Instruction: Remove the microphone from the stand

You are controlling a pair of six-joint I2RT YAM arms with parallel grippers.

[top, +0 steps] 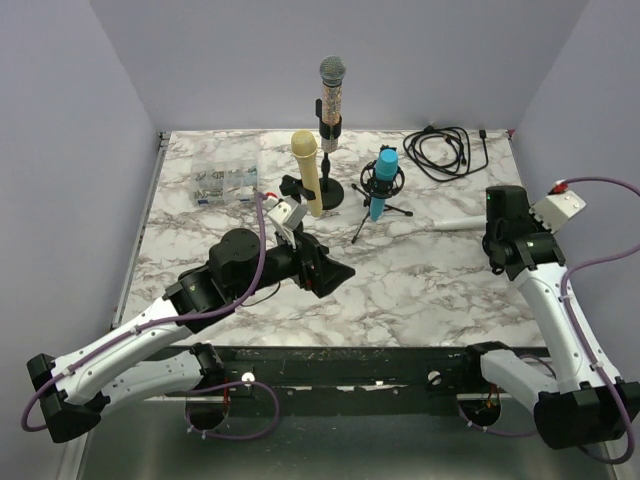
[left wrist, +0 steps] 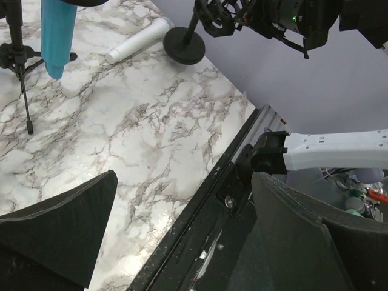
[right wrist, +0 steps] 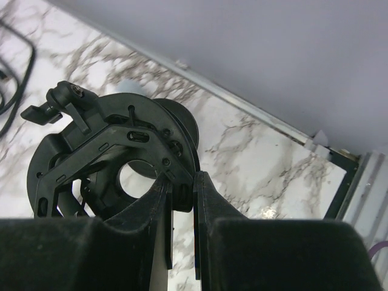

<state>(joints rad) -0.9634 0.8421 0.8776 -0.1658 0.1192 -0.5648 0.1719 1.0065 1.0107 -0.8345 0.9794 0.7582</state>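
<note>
Apparently the white mic is already out. It lies flat on the table, at the right side, just beside the round foot of its stand. The right gripper is clenched on the rim of the black mount, whose ring is empty. The left gripper hangs released and holds nothing, over the near middle of the table.

I judge the step in hand is to leave the stand safely. The foot should sit fully flat before the right jaws let go, because the mount probably makes the stand top-heavy and it could tip onto the mic. The fingers should open slowly and draw straight back, so they do not hook the mount's frame. The mic is round and may roll on such a smooth surface, so nothing should push it.

The table is marble-patterned and a little glossy. A blue mic, a yellow mic and a grey-headed mic stand further back. A black cable and a clear box lie near the far edge. Plain lilac walls close three sides.
</note>
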